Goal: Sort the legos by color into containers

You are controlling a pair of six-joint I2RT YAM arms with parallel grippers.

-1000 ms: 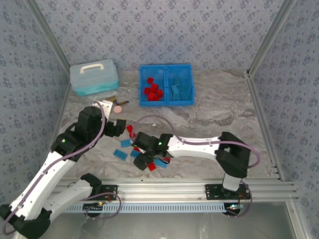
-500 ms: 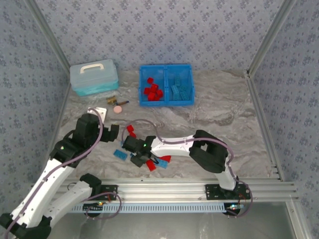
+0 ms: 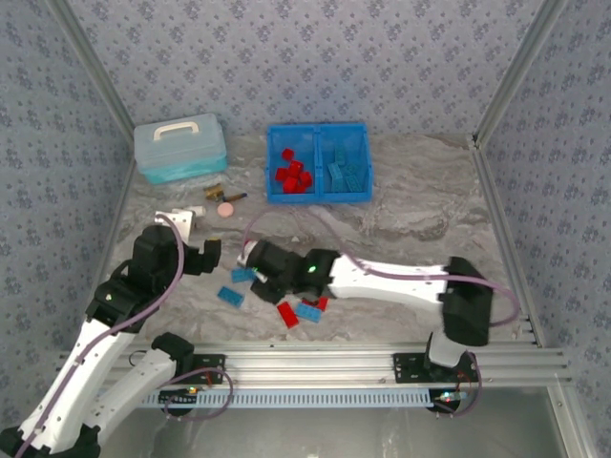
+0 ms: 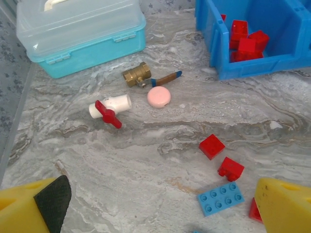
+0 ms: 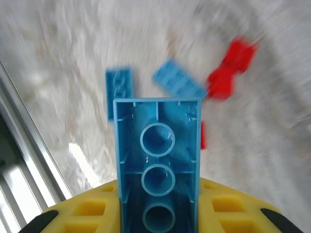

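- The right claw (image 5: 158,219) is pinched on a light blue lego (image 5: 158,145). The brick sticks straight out past the yellow fingers (image 5: 92,213), its hollow underside with three round tubes facing the wrist camera.
- Beyond that claw, the worktop (image 5: 73,43) is blurred. Two more light blue legos (image 5: 119,90) lie just ahead of the held brick, and a red pair (image 5: 233,63) lies ahead and to the right.
- From above, the right claw (image 3: 256,275) hangs low over the loose pile, with the left claw (image 3: 205,256) near it on its left.
- Toward the arm bases from the right claw lie a light blue brick (image 3: 229,296), a red brick (image 3: 287,314) and another light blue one (image 3: 307,311).
- The left claw (image 4: 160,211) is spread wide and grips nothing; its yellow fingers (image 4: 284,204) frame the bottom corners of its wrist view.
- Just ahead of the left claw, toward its right finger, lie a light blue eight-stud lego (image 4: 220,198) and two red legos (image 4: 212,146), apart from each other.
- Further ahead of it are a white valve with a red handle (image 4: 109,108), a pink disc (image 4: 159,96) and a brass fitting (image 4: 136,75).
- Far ahead left stands a teal lidded box (image 4: 82,29); far ahead right is the blue bin (image 4: 218,48).
- The bin's left compartment (image 3: 277,196) holds red legos (image 3: 291,172); its right compartment (image 3: 366,157) holds light blue ones (image 3: 339,175).
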